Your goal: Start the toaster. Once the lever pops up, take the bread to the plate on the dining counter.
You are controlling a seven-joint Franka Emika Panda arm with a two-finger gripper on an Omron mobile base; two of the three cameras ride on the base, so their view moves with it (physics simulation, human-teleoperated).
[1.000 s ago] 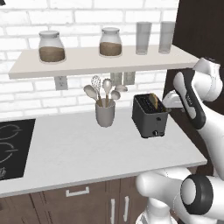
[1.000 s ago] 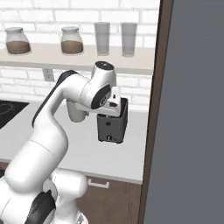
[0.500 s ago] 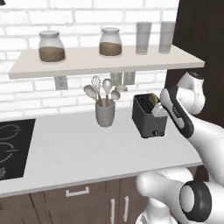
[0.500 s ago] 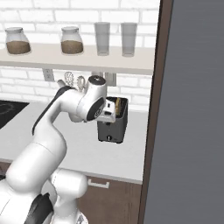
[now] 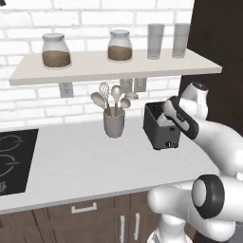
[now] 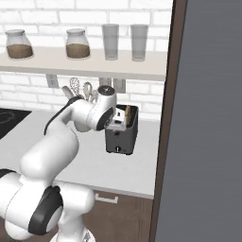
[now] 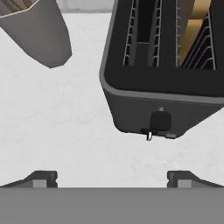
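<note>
The toaster [image 5: 160, 127] sits on the white worktop [image 5: 80, 166], near its right end, at about 3 o'clock of the grey utensil cup [image 5: 114, 122]. In the hand view we look down on it: two slots, the bread [image 7: 192, 30] standing in the right-hand slot, the other slot empty. The lever [image 7: 160, 120] is on the narrow face turned to us, at about 6 o'clock of the slots, with a small pale knob [image 7: 149, 136] just below it. We judge the lever is not yet pressed, so starting the toaster is the step in hand.

Our gripper [image 7: 112, 178] hangs above the narrow face with jaws wide and nothing between them; both tips frame bare worktop, apart from the toaster. We read this pose as a line-up over the lever: the wide jaws leave room to drop one finger onto it.

Room: the open worktop runs off to 9 o'clock of the toaster, past the utensil cup towards the black hob [image 5: 12, 159]. At 3 o'clock in the right base view a tall dark cabinet panel [image 6: 208, 118] stands close, so little swing there. The shelf [image 5: 114, 66] with jars [image 5: 56, 50] and glasses [image 5: 155, 42] overhangs at 12 o'clock, and limits how high we lift the bread straight up. The worktop front edge is near, at 6 o'clock.
</note>
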